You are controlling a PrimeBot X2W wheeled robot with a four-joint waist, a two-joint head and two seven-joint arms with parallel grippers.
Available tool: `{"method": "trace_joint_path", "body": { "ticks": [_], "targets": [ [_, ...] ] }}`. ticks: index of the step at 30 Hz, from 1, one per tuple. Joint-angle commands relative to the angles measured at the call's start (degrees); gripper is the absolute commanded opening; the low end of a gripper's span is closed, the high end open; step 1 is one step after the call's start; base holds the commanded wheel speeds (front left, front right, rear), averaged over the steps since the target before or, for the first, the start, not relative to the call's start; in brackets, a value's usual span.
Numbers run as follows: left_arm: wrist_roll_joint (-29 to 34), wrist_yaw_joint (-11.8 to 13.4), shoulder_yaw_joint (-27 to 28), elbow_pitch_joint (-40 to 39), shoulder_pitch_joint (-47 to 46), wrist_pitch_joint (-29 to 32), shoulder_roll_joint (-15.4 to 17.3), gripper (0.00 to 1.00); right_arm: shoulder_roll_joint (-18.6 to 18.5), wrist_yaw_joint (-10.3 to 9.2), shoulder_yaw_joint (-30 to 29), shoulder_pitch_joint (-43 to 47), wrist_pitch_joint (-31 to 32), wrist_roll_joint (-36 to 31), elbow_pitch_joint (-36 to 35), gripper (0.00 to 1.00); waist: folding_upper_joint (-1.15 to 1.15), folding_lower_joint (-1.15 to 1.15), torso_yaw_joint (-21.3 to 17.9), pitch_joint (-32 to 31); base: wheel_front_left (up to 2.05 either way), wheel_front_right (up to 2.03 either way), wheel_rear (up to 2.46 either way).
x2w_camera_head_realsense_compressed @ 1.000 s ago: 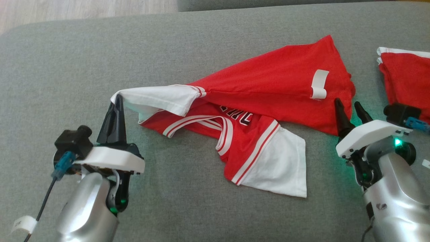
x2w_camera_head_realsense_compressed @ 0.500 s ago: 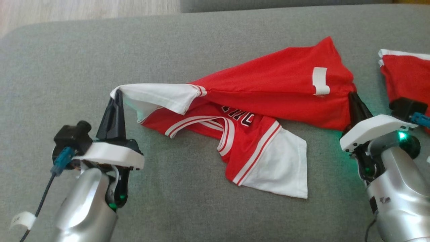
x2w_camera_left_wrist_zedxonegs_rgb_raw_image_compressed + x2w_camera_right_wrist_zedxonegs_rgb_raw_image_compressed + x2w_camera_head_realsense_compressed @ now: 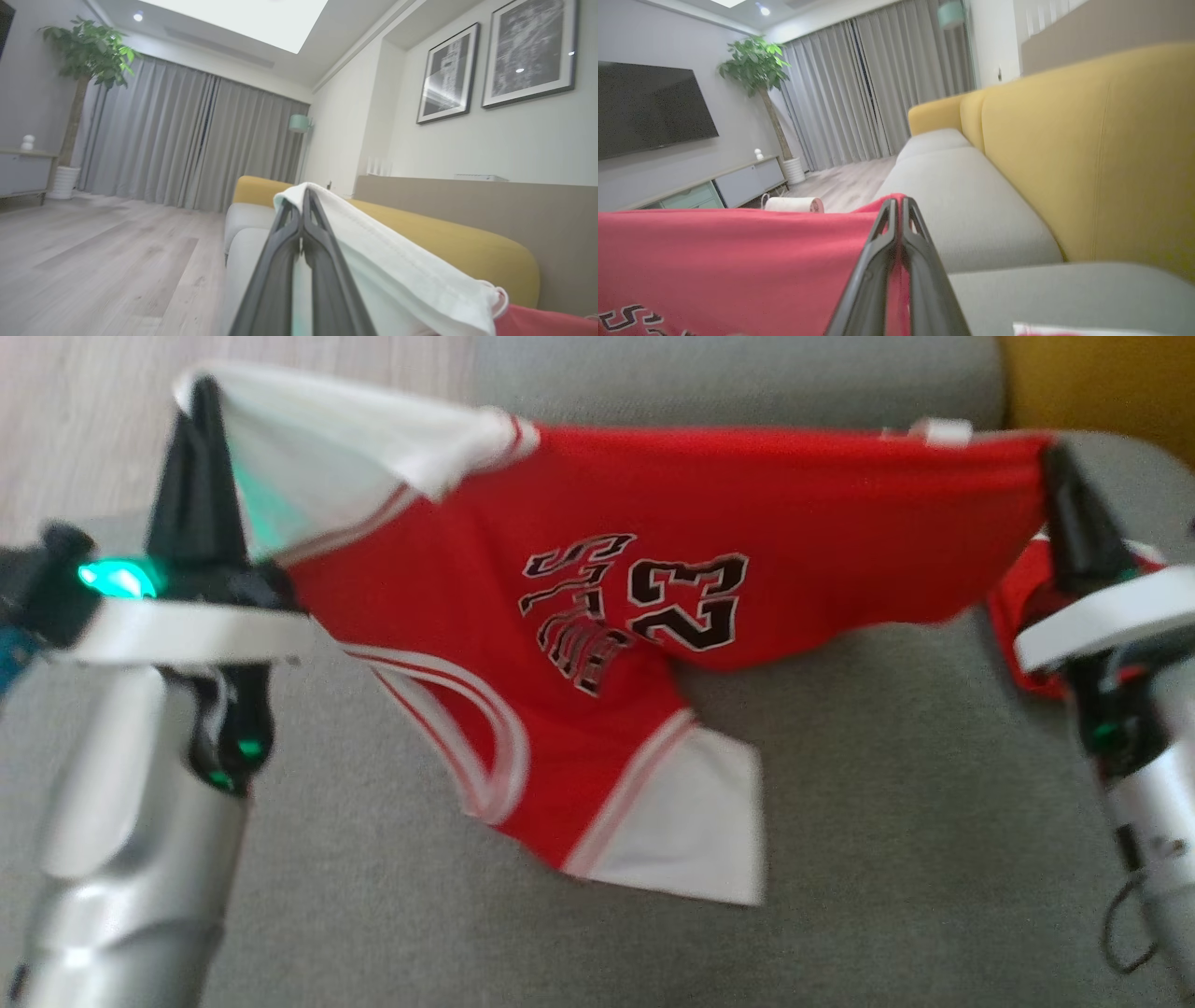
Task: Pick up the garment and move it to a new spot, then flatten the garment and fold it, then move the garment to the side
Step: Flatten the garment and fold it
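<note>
**A:** How far has it got, would you say?

**B:** Not far. Nearest us, the lower white sleeve (image 3: 691,821) dangles over the grey sofa seat (image 3: 887,756) (whether its tip brushes the cushion, I can't tell). Above it the red number 23 jersey (image 3: 607,616) hangs stretched out, front towards us, its top edge pulled fairly straight and up off the cushion. So the pick-up looks done to me. Setting it down in a new spot, flattening, folding and shifting it aside are all left.

**A:** And the 2 grippers?

**B:** Both are clamped on cloth. The left gripper (image 3: 199,401) has its dark fingers pressed together on the upper white sleeve (image 3: 355,439), at the top left corner. Its wrist view shows the white hem folded over the fingertips (image 3: 306,198). The right gripper (image 3: 1055,457) is pinched just as tight on the red edge at the other end, with no gap between its fingers (image 3: 891,210).

**A:** Anything behind?

**B:** A second red garment (image 3: 1013,616) lies on the seat just beyond the right gripper, and neither gripper holds it. Past that is the yellow backrest (image 3: 1092,383), and away to the left the wooden floor (image 3: 84,420).
</note>
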Motion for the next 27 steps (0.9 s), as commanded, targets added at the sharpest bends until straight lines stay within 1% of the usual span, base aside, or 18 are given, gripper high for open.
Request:
{"method": "trace_joint_path", "body": {
  "ticks": [1, 4, 6, 10, 14, 18, 20, 24, 27],
  "targets": [
    [-0.73, -0.27, 3.03, -3.19, -4.82, 0.86, 2.86, 0.0, -2.67, -0.04, 0.65, -2.97, 0.67, 0.82, -4.27, 0.0, 0.0, 0.01, -1.63, -2.65, 0.0, 0.0, 0.0],
    [-1.84, -0.48, 3.8, -5.79, -7.79, 2.6, 3.88, 0.0, -5.36, -0.04, 0.26, -3.84, 2.77, 1.38, -9.49, 0.0, 0.0, 0.01, -2.63, -3.95, 0.0, 0.0, 0.0],
    [-2.61, -0.49, 4.5, -7.6, -9.6, 3.79, 4.6, 0.0, -6.38, -0.04, -0.47, -4.53, 4.44, 1.07, -13.19, 0.0, 0.0, 0.01, -3.45, -4.57, 0.0, 0.0, 0.0],
    [-3.64, 0.08, 5.51, -10.76, -13.17, 6.58, 5.93, 0.0, -7.21, -0.04, -2.95, -6.41, 8.25, 0.11, -19.64, 0.0, 0.0, 0.01, -4.57, -5.1, 0.0, 0.0, 0.0],
    [-3.75, 0.59, 5.35, -11.45, -17.56, 8.69, 6.28, 0.0, -7.43, -0.04, -5.37, -8.87, 12.23, -2.54, -22.42, 0.0, 0.0, 0.01, -4.63, -4.45, 0.0, 0.0, 0.0],
    [-4.27, 0.48, 3.88, -7.71, -22.21, 11.35, 5.45, 0.0, -5.79, -0.04, -5.79, -12.03, 15.49, -4.82, -21.14, 0.0, 0.0, 0.01, -4.07, -2.41, 0.0, 0.0, 0.0],
    [-3.99, 0.37, 3.02, -4.85, -25.12, 12.44, 5.17, 0.0, -4.64, -0.04, -5.22, -14.26, 16.68, -5.42, -19.5, 0.0, 0.0, 0.01, -3.72, -0.22, 0.0, 0.0, 0.0],
    [-2.11, -0.23, 1.02, 2.02, -31.63, 13.19, 5.3, 0.0, -2.31, -0.04, -3.31, -20.39, 17.32, -7.2, -14.23, 0.0, 0.0, 0.01, -3.06, 5.42, 0.0, 0.0, 0.0],
    [0.07, -0.89, -0.37, 7.85, -37.62, 11.5, 5.56, 0.0, -0.58, -0.04, -2.13, -26.17, 15.88, -8.85, -8.91, 0.0, 0.0, 0.01, -2.56, 9.81, 0.0, 0.0, 0.0]
  ]
}}
